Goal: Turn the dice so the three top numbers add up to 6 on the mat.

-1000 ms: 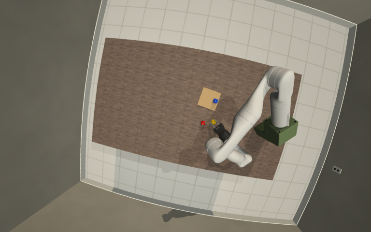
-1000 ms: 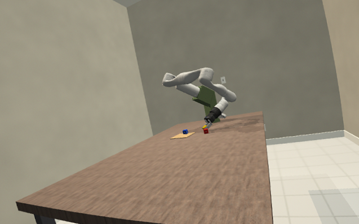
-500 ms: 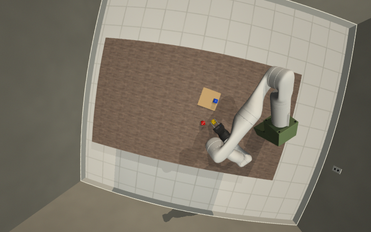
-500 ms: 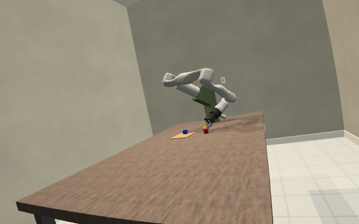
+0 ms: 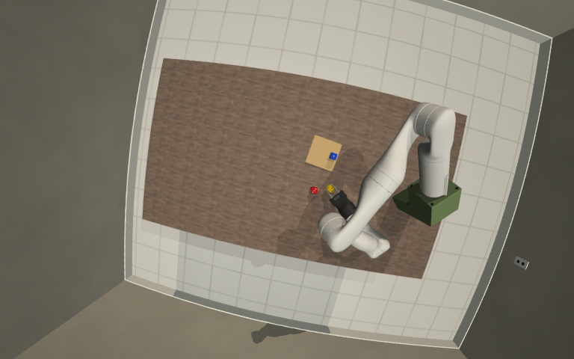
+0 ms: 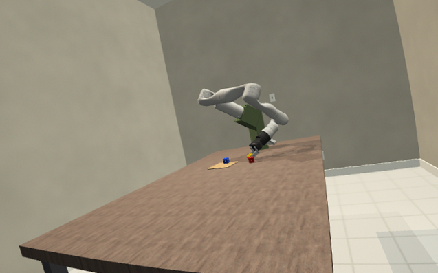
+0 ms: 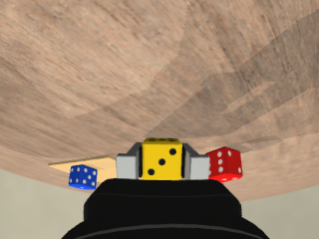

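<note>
The claw [image 5: 331, 190] [image 6: 252, 153] [image 7: 161, 154] is clamped on the yellow die [image 5: 329, 188] [image 6: 249, 155] [image 7: 161, 160], off the mat [image 5: 319, 149] [image 6: 219, 166] [image 7: 105, 163], which lies to the left in the exterior view. The red die [image 5: 314, 190] [image 6: 250, 160] [image 7: 225, 163] rests on the table [image 5: 220, 126] [image 6: 197, 208] [image 7: 125, 60], nearer that viewpoint than the yellow one. The blue die [image 5: 333, 155] [image 6: 226, 160] [image 7: 83, 177] is on the mat, very close to its edge; whether its whole base is inside cannot be told. It seems to show a single pip on top; the red top is too small to read surely. The step in hand looks like turning or setting down the yellow die. With the arm [image 5: 383, 179] [image 6: 277, 113] reaching in at a slant, letting go before a face is level could make the die tip and change its number. Swinging sideways too low could knock the red die, while pressing it down off-square could twist it in the grip. Later, a low approach to the mat might drag it or push the blue die over the edge, and crowding three dice there leaves little room for the fingers to part.
</note>
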### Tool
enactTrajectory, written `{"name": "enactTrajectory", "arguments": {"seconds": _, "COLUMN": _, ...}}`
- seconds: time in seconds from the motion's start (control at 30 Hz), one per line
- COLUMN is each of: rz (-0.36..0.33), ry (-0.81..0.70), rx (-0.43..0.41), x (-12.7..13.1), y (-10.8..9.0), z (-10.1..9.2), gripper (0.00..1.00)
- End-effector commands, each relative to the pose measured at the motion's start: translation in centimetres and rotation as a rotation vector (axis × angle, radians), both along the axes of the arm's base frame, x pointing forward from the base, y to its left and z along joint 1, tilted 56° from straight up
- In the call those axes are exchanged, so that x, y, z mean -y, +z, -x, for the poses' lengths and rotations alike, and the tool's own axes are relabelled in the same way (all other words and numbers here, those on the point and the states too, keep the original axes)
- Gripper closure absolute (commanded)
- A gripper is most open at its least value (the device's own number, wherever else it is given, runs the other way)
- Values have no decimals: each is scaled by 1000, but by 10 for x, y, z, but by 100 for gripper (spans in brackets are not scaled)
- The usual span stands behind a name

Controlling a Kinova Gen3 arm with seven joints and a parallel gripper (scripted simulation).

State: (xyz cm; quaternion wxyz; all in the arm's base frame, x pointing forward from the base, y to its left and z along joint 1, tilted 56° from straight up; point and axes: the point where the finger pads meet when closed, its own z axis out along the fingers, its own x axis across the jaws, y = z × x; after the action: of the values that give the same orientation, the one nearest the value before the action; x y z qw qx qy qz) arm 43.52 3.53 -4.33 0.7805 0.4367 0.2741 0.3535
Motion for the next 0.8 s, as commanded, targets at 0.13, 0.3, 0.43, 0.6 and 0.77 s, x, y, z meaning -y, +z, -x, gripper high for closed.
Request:
{"name": "enactTrajectory", "arguments": {"seconds": 0.13, "rz": -1, "ry": 1, "rx": 0, "x": -1, "y": 0, "z": 0, "gripper": 43}}
{"name": "enactTrajectory", "arguments": {"seconds": 0.3, "rz": -1, "ry": 1, "rx": 0, "x": -1, "y": 0, "z": 0, "gripper": 43}}
{"name": "enactTrajectory", "arguments": {"seconds": 0.43, "rz": -1, "ry": 1, "rx": 0, "x": -1, "y": 0, "z": 0, "gripper": 43}}
{"name": "enactTrajectory", "arguments": {"seconds": 0.6, "rz": -1, "ry": 1, "rx": 0, "x": -1, "y": 0, "z": 0, "gripper": 37}}
{"name": "enactTrajectory", "arguments": {"seconds": 0.77, "rz": -1, "ry": 1, "rx": 0, "x": -1, "y": 0, "z": 0, "gripper": 25}}
